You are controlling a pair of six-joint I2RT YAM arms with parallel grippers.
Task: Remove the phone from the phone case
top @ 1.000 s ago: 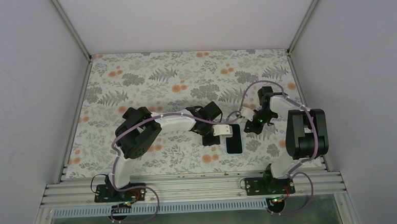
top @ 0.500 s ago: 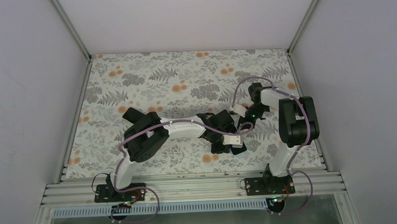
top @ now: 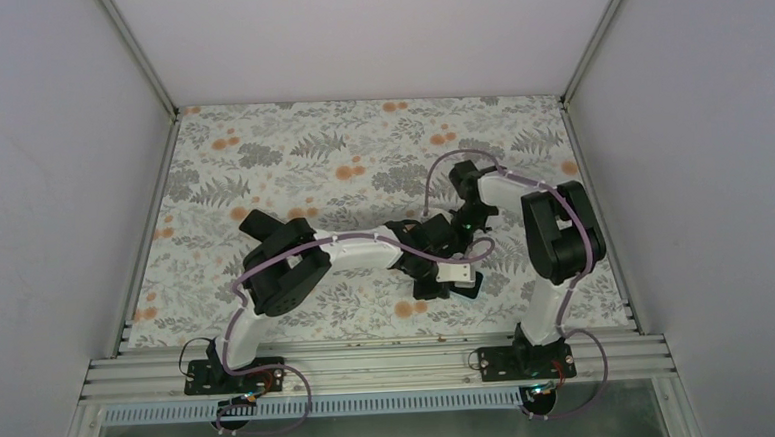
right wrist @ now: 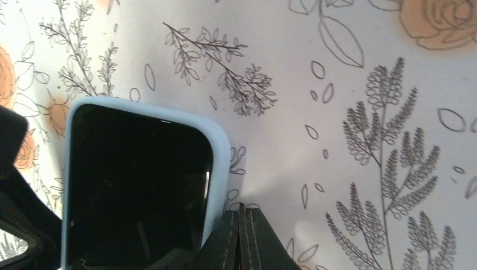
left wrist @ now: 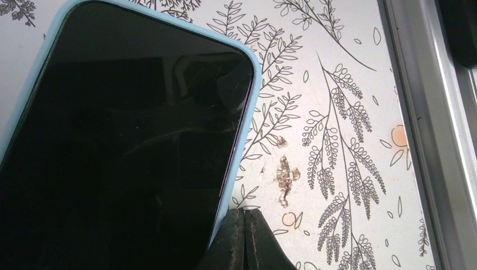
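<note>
At the near edge, both arm bases sit on a metal rail (top: 371,365). Just beyond it, near the middle of the floral table (top: 290,153), the phone (left wrist: 124,152) lies screen up, seated in its light blue phone case (left wrist: 254,84).

The left end effector (left wrist: 243,228) has its fingers pressed together with nothing between them, and the tips sit right against the side edge of the case. The right end effector (right wrist: 242,225) is likewise pressed together and empty, and it stands at the case edge just below a rounded corner.

From above, the two wrists crowd over the phone and hide most of it. Farther back, the patterned table runs to the white walls (top: 354,30).
</note>
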